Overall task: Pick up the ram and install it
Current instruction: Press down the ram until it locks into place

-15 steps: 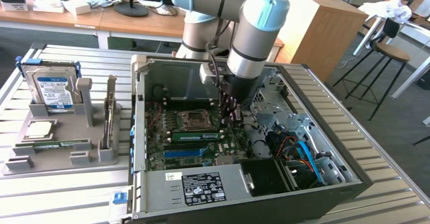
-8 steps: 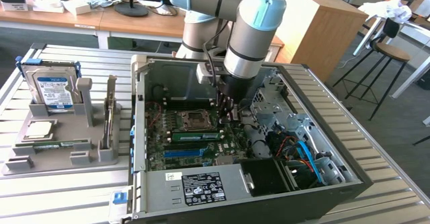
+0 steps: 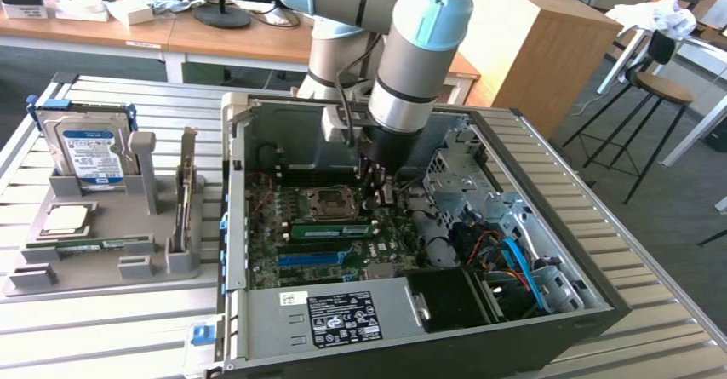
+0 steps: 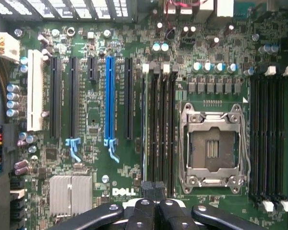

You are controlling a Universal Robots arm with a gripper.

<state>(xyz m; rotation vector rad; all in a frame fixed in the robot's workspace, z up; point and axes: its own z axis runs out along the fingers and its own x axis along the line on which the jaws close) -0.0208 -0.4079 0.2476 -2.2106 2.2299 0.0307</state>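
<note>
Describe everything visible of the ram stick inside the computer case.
The ram is a long, narrow green circuit-board stick with a pale label on its face. It stands on its long edge in a slot on the motherboard, next to the CPU socket. The shut end effector hangs near its end at the exterior view's right. Whether the two touch cannot be told.

Two rams [image 3: 330, 231], one hard drive [image 3: 94, 153], one stool [image 3: 656, 98]

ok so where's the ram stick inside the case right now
In the exterior view the ram sits on the motherboard inside the open case, between the cpu socket and the blue slot.
</note>
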